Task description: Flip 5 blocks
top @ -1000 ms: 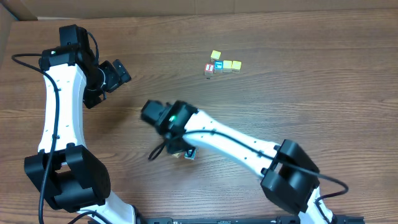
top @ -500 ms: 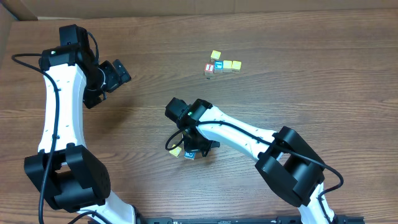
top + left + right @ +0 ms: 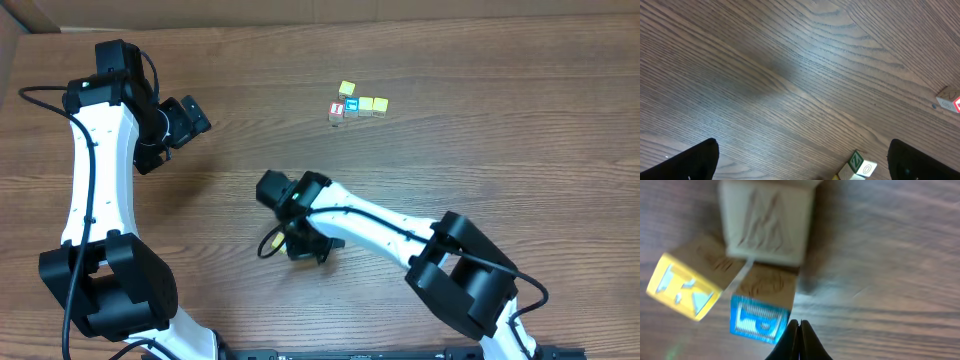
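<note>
The right gripper point(image 3: 799, 327), its two fingers pressed together and holding nothing, noses in at the corner of the blue P block point(image 3: 759, 322). The blocks huddle between the middle of the table point(image 3: 480, 60) and its near edge, all but hidden from overhead by the arm. The right wrist view shows three of them packed close. The P block is nearest the fingertips, a yellow block point(image 3: 685, 287) lies just beside it, and a white block point(image 3: 767, 220) touches its far side. From the left wrist view a green Z block point(image 3: 856, 161) shows on the wood. The left gripper point(image 3: 192, 113) hangs wide and empty near the left edge, well apart from the work.

The crowding is the hazard. A push from closed fingertips may slide the P block along the smooth wood rather than tip it. It may also shove it into its neighbours and roll a block that needs no turning. A hard poke could scatter the tiny blocks toward the spare cubes point(image 3: 357, 105) by the far edge.

Legible writing is scarce: a white "P" on the blue face and a "Z" on the green one. The yellow face carries a pale mark too blurred to read, and the white block shows only a faint drawing.
</note>
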Robot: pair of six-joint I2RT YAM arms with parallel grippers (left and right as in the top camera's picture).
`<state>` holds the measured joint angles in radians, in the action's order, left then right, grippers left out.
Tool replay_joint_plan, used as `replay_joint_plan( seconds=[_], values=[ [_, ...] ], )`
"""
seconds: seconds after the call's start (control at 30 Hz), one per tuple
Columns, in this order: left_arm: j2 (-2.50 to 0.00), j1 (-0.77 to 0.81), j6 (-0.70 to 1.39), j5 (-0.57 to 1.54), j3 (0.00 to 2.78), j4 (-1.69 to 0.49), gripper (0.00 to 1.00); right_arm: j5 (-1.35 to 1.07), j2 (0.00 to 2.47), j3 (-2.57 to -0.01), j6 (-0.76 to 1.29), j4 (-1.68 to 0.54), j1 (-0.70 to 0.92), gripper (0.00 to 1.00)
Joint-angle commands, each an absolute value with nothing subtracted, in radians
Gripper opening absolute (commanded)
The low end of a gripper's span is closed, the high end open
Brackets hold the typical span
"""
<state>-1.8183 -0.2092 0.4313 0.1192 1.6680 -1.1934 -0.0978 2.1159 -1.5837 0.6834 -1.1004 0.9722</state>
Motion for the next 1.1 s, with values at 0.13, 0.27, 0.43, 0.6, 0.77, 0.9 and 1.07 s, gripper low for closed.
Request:
replay_joint_plan(
  seconds=[0.13, 0.27, 0.43, 0.6, 0.77, 0.9, 1.07],
  values=[
    [-1.827, -0.2, 0.423, 0.12, 1.67, -1.196, 1.0, -0.107, 2.085, -1.58, 0.673, -1.108, 1.04, 0.04],
    [-1.827, -0.2, 0.423, 0.12, 1.67, -1.196, 1.0, -0.101, 2.081, -1.584, 0.673, -1.116, 1.058, 0.04],
    [-1.827, -0.2, 0.423, 0.12, 1.67, -1.196, 1.0, -0.064, 2.021, -1.615, 0.649, -1.16, 1.058, 0.04],
    [-1.827, -0.2, 0.423, 0.12, 1.67, -1.196, 1.0, -0.091, 1.992, -1.616, 0.617, -1.156, 1.069, 0.04],
    [-1.827, -0.2, 0.423, 0.12, 1.67, -1.196, 1.0, -0.088, 1.994, -1.566, 0.469, -1.099, 1.108, 0.04],
    [-1.827, -0.2, 0.423, 0.12, 1.67, -1.196, 1.0, -0.054, 1.994, -1.522, 0.246, -1.052, 1.143, 0.04],
    [-1.827, -0.2, 0.423, 0.12, 1.67, -1.196, 1.0, -0.036, 1.994, -1.385, 0.102, -0.915, 1.154, 0.04]
  ],
)
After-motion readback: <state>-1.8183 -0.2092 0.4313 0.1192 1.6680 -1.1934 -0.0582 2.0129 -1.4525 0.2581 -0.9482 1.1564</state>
